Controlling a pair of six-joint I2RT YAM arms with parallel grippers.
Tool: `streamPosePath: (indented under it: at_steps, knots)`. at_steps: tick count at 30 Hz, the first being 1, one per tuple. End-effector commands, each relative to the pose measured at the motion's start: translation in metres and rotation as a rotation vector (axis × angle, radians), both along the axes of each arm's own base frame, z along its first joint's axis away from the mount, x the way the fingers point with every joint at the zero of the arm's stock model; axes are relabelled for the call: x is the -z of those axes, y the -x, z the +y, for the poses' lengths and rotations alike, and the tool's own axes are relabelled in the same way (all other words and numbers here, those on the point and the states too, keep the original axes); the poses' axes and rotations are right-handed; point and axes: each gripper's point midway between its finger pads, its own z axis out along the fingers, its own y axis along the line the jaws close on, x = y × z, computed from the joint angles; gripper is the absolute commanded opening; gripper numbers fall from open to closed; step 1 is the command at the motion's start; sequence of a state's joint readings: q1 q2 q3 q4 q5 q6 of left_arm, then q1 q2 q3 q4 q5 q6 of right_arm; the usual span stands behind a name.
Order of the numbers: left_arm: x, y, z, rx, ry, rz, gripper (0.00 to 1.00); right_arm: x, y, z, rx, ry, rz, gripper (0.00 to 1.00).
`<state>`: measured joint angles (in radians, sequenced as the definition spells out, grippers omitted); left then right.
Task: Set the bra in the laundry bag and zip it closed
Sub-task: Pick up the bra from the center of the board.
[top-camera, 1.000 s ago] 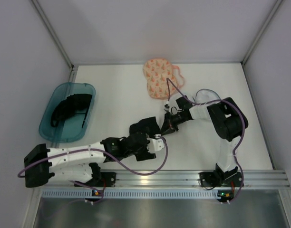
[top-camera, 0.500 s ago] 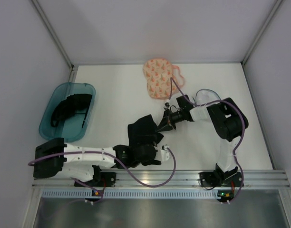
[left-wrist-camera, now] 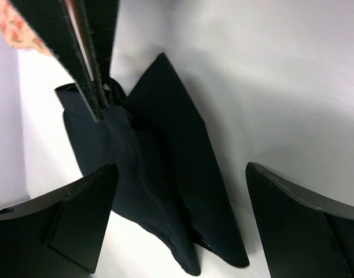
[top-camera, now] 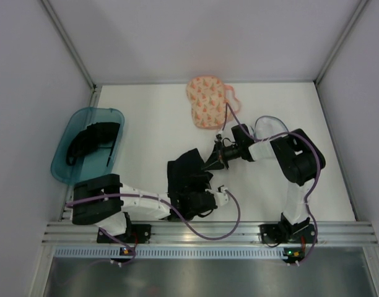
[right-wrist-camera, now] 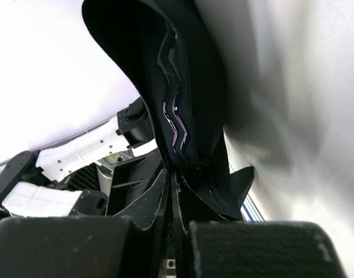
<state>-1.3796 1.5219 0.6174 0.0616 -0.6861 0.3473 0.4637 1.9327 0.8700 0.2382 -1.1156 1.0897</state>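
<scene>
The black bra lies crumpled on the white table, its upper right edge lifted. My right gripper is shut on that edge; in the right wrist view its fingers pinch the bra fabric. My left gripper sits just in front of the bra, open. In the left wrist view the bra stands between and beyond the wide-apart fingers without touching them. The laundry bag, cream-peach with small triangles, lies at the back of the table, apart from both grippers.
A teal plastic bin holding a dark garment stands at the left edge. Grey walls enclose the table on three sides. A metal rail with the arm bases runs along the near edge. Purple cables loop beside both arms.
My left arm has moved down toward the table and sideways, its gripper still open by the bra. The right gripper has stayed shut on the bra, shifting slightly.
</scene>
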Motion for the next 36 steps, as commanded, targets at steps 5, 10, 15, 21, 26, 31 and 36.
streamPosePath:
  at_steps: [5,10,15,21,26,31,36]
  knots:
    - [0.008,-0.015,0.006,-0.061,0.008,-0.101,0.99,-0.018,0.012,0.004,-0.037,-0.027,-0.053,0.0]
    - [0.011,-0.019,0.014,-0.072,-0.027,-0.115,0.93,-0.017,0.011,0.003,-0.043,-0.013,-0.067,0.0]
    - [0.017,-0.031,0.026,-0.109,-0.059,-0.111,0.64,-0.015,0.013,0.001,-0.052,0.003,-0.089,0.0]
    - [0.005,-0.037,0.025,-0.118,-0.021,-0.077,0.22,-0.012,0.008,0.0,-0.093,0.03,-0.19,0.0]
    - [-0.011,-0.024,0.021,-0.061,0.011,0.007,0.0,-0.041,-0.018,-0.008,-0.144,0.111,-0.423,0.36]
    - [-0.025,-0.002,0.015,-0.001,0.061,0.163,0.0,-0.085,-0.061,-0.031,-0.11,0.215,-0.681,0.71]
    - [-0.04,-0.004,0.01,0.018,0.138,0.249,0.0,-0.119,-0.098,-0.085,-0.017,0.347,-0.807,0.96]
